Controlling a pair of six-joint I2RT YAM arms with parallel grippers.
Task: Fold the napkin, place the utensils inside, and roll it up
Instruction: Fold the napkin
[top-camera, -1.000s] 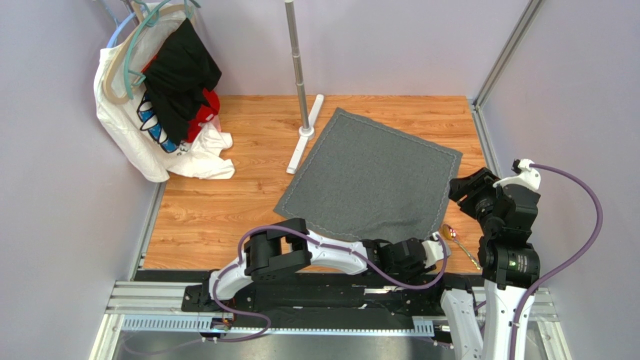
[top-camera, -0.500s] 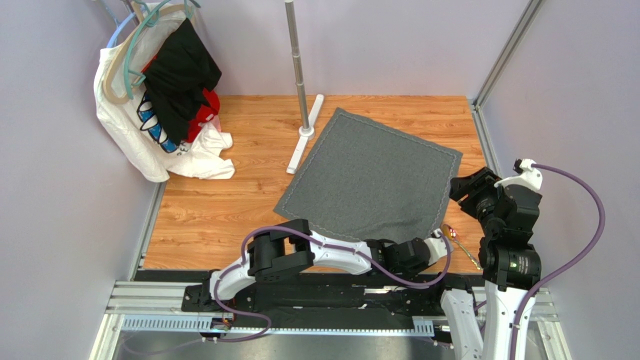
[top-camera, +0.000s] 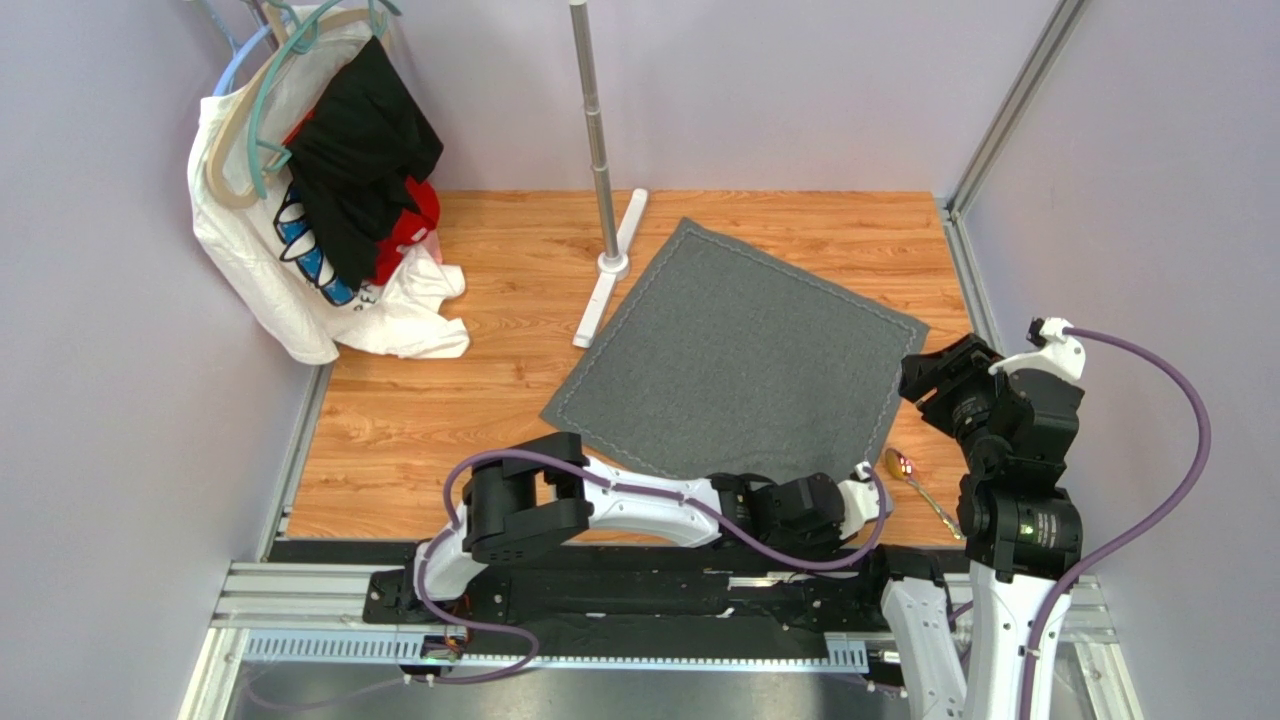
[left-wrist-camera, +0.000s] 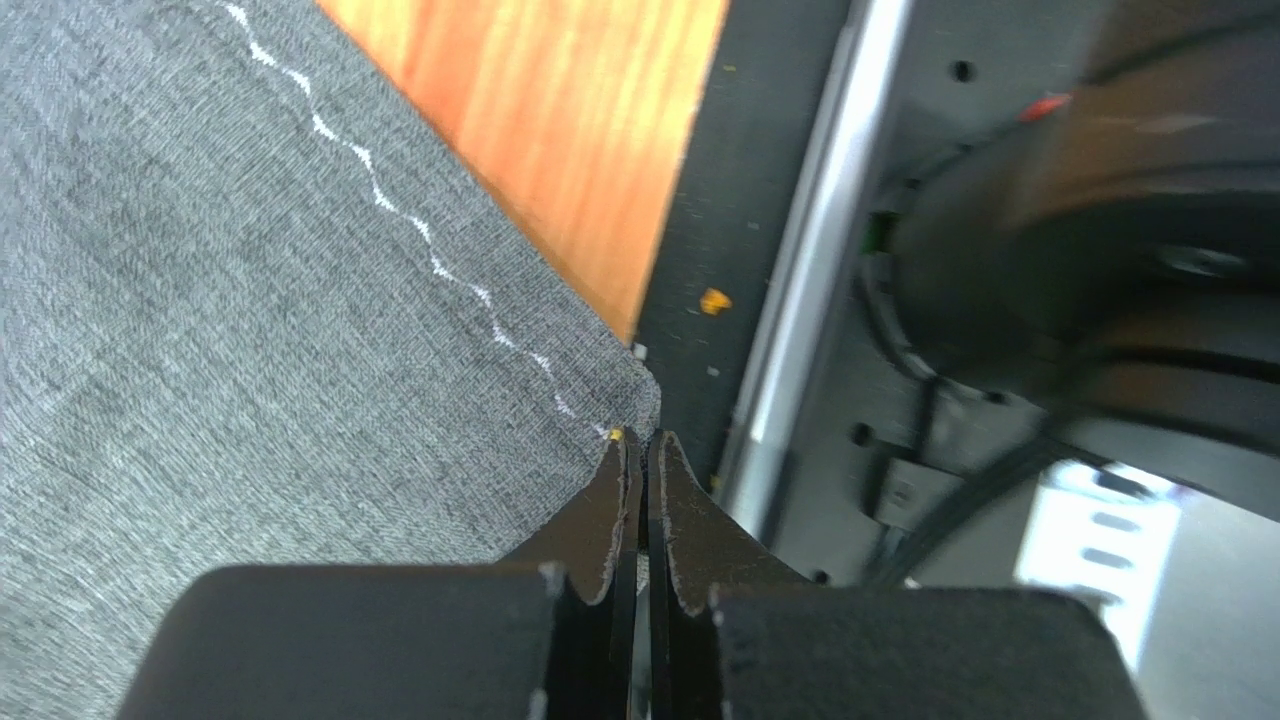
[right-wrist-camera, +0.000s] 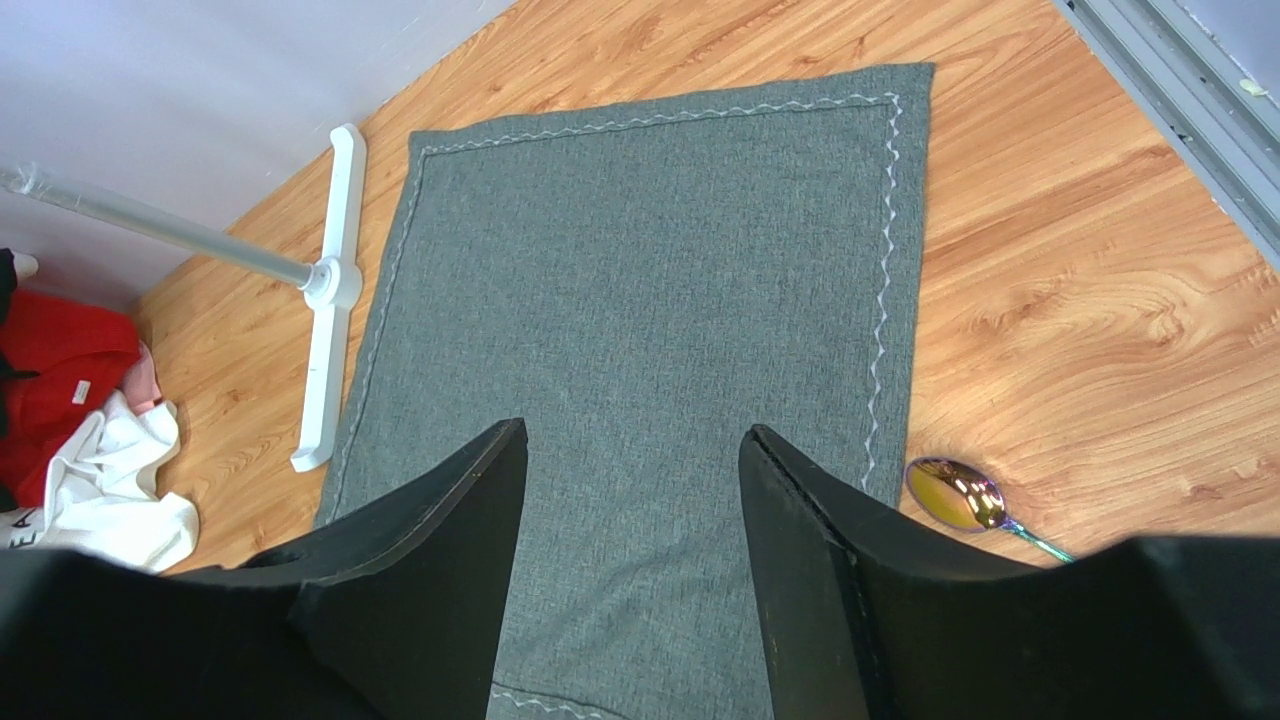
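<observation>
Far-left corner: white garment (top-camera: 248, 255), black garment (top-camera: 361, 150) and red garment (top-camera: 416, 218) bunched on pale hangers (top-camera: 268, 105), white one spilling onto the wooden bench (top-camera: 421, 428). Metal pole (top-camera: 594, 120) upright at back centre on a white T-shaped foot (top-camera: 609, 278) lying flat. Lilac walls (top-camera: 135, 420) on three sides, aluminium rail (top-camera: 601, 642) along the near edge.
</observation>
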